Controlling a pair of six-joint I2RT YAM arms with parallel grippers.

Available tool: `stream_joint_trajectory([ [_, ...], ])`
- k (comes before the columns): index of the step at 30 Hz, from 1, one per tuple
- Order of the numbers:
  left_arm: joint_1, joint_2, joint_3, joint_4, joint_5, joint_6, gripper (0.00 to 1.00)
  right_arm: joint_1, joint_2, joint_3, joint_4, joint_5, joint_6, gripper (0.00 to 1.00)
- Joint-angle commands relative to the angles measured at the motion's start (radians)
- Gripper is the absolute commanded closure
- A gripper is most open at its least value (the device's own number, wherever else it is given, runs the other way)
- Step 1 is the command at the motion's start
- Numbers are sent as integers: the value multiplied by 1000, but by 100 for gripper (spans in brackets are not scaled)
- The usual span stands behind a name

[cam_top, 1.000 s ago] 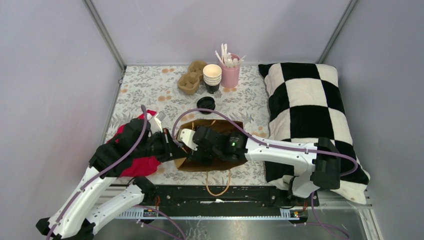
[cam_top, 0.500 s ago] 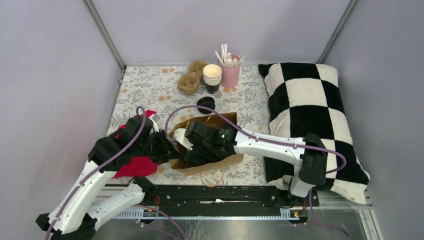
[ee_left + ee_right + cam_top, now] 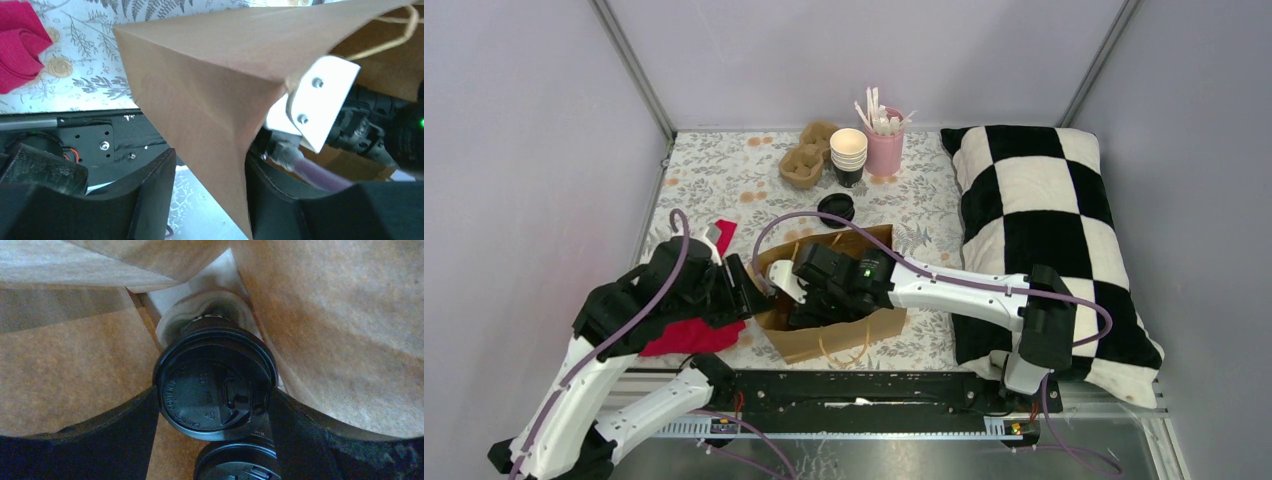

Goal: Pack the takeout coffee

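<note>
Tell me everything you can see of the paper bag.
The bag is creased brown paper with thin loop handles, one hanging down its near face. It stands mouth-up on the floral table. The left gripper has a corner of its rim between its jaws. The right gripper reaches inside, holding a black-lidded cup.
</note>
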Motion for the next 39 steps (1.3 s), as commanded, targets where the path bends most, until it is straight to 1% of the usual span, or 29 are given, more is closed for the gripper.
stream_joint_trajectory([
  [1, -20, -57, 90, 187, 54, 28, 42, 4, 85, -81, -70, 16, -12, 30],
  [5, -20, -106, 97, 201, 11, 41, 39, 2, 95, -107, -58, 13, -7, 30],
  [11, -20, -182, 102, 225, -57, 14, 38, 1, 139, -105, -65, 15, -4, 29],
  [15, -20, -206, 121, 169, -108, 4, 38, 1, 149, -122, -51, -3, -4, 29],
  [21, -20, -195, 175, 47, -184, -17, 38, 0, 183, -135, -50, -1, 1, 28],
  [29, -20, -223, 159, 26, -211, -77, 38, 0, 170, -131, -24, 20, 18, 23],
  [35, -21, -209, 152, 42, -199, -83, 37, 0, 125, -35, -66, 23, 54, 16],
  [39, -20, -203, 151, 51, -190, -79, 37, 0, 95, -20, -65, 19, 65, 15],
])
